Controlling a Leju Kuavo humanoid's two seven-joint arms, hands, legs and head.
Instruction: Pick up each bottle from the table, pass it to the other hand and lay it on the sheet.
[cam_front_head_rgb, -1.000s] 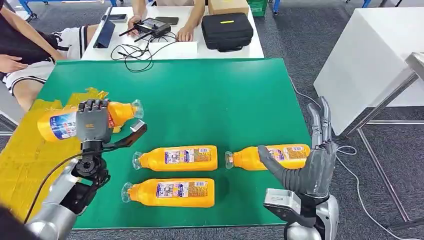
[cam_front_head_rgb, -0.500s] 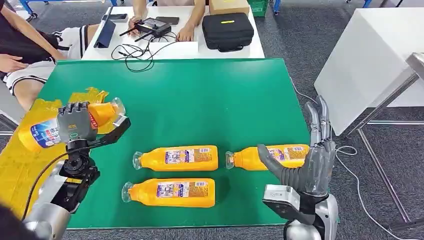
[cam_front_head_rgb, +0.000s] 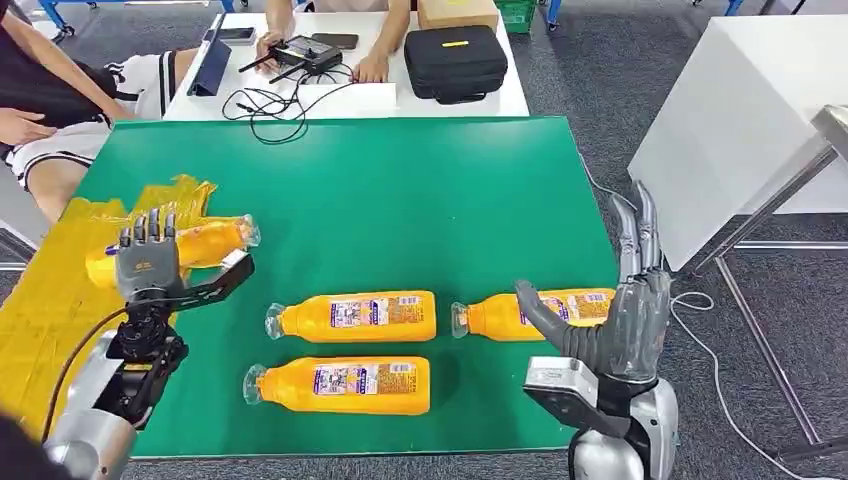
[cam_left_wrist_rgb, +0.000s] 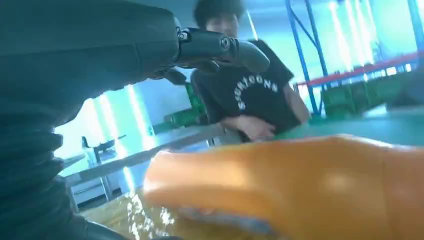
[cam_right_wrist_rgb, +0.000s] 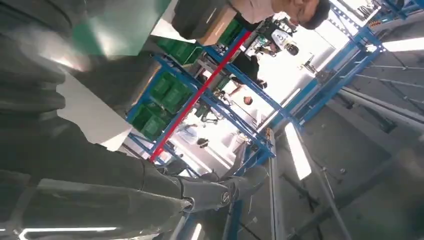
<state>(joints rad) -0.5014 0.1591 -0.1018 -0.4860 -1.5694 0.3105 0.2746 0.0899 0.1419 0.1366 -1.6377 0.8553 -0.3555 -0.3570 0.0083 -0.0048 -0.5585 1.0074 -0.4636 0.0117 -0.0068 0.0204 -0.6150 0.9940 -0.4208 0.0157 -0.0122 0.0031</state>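
The left hand (cam_front_head_rgb: 148, 262) has its fingers spread apart beside an orange bottle (cam_front_head_rgb: 205, 241) lying on the yellow sheet (cam_front_head_rgb: 45, 300) (cap toward the green table (cam_front_head_rgb: 400, 200)). The right hand (cam_front_head_rgb: 625, 310) is spread too, holding nothing.

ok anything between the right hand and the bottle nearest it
Nothing visible. The right hand is raised and open just in front of the nearest bottle, with no other object between them.

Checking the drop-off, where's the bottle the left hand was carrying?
Head view, left side: the bottle lies on the yellow sheet, left hand open just in front of it.
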